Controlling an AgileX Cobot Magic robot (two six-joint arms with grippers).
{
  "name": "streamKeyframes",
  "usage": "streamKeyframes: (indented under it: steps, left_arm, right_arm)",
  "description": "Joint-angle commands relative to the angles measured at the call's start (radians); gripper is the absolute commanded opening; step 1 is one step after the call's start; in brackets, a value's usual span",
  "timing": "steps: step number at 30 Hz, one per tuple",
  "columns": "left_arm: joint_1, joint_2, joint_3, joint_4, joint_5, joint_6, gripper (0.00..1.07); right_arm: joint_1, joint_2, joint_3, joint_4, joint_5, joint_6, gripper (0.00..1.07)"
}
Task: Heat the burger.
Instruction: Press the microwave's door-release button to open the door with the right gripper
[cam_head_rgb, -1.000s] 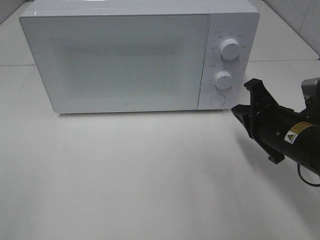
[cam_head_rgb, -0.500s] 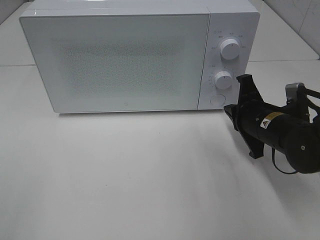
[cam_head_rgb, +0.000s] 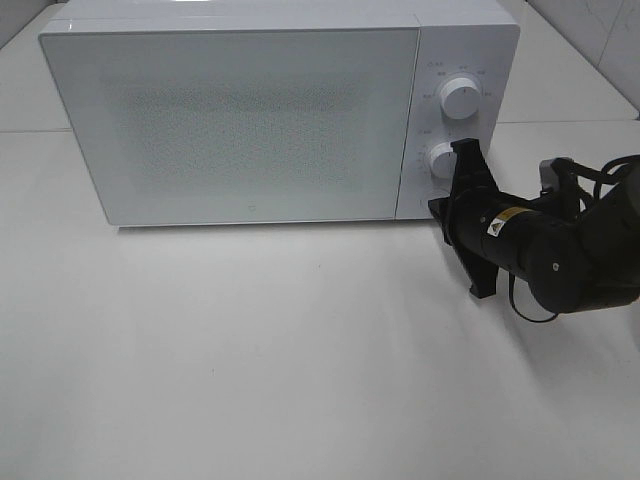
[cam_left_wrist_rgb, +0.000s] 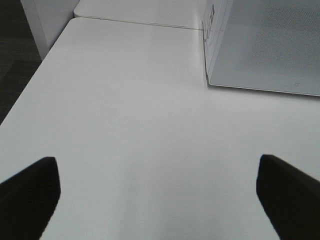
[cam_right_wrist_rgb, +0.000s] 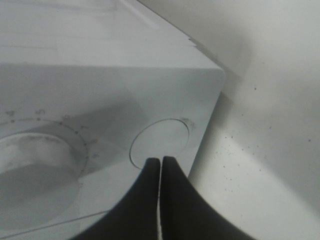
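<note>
The right gripper (cam_head_rgb: 438, 207), jaws pressed together, has moved left since a second ago. Its tip is now at the round button (cam_right_wrist_rgb: 160, 137) low on the control panel of the microwave (cam_head_rgb: 240, 120). The right wrist view shows the closed tip at the button's edge, though contact is unclear. The high view hides the button behind the gripper. The left gripper (cam_left_wrist_rgb: 160, 200), seen only in its own wrist view, is spread wide above the table (cam_left_wrist_rgb: 125, 100), holding nothing. The microwave door is shut and the burger cannot be seen.
</note>
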Motion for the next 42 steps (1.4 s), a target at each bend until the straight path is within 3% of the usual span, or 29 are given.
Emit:
streamKeyframes:
  steps: [1, 42]
  left_arm:
    - [-0.002, -0.017, -0.001, -0.007, 0.001, -0.002, 1.02]
    - [-0.002, -0.017, -0.001, -0.007, 0.001, -0.001, 1.02]
  right_arm:
    - [0.002, 0.01, -0.014, -0.005, -0.002, 0.013, 0.0]
    - [-0.001, 0.032, -0.054, 0.028, -0.032, -0.047, 0.0]
